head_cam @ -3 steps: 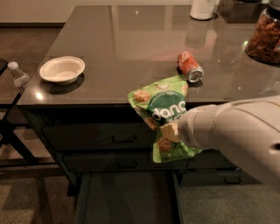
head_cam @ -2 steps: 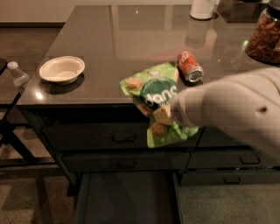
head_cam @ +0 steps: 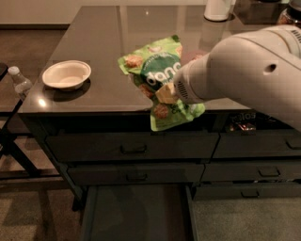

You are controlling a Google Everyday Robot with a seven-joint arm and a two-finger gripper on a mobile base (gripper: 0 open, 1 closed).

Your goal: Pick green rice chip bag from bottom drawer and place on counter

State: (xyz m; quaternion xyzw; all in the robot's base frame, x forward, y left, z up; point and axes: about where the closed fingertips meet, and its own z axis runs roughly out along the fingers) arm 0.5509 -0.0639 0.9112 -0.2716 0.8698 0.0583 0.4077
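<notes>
The green rice chip bag (head_cam: 157, 70), light green with a dark "dang" circle, hangs in the air over the front edge of the counter (head_cam: 103, 42). Its top is over the countertop and its lower end dangles in front of the top drawer. My gripper (head_cam: 165, 94) is shut on the bag's middle, with one tan fingertip (head_cam: 164, 92) showing. The big white arm (head_cam: 244, 70) comes in from the right and hides the rest. The bottom drawer (head_cam: 136, 212) stands pulled open below, with its dark floor bare.
A white bowl (head_cam: 66, 74) sits on the counter's left front. A water bottle (head_cam: 19, 82) stands on a side stand at the far left. A white jug (head_cam: 217, 9) is at the counter's back. Two closed handled drawers (head_cam: 133, 149) are above the open one.
The gripper has carried the bag up and to the left, from in front of the drawers to over the counter's front edge. The arm now hides the red can.
</notes>
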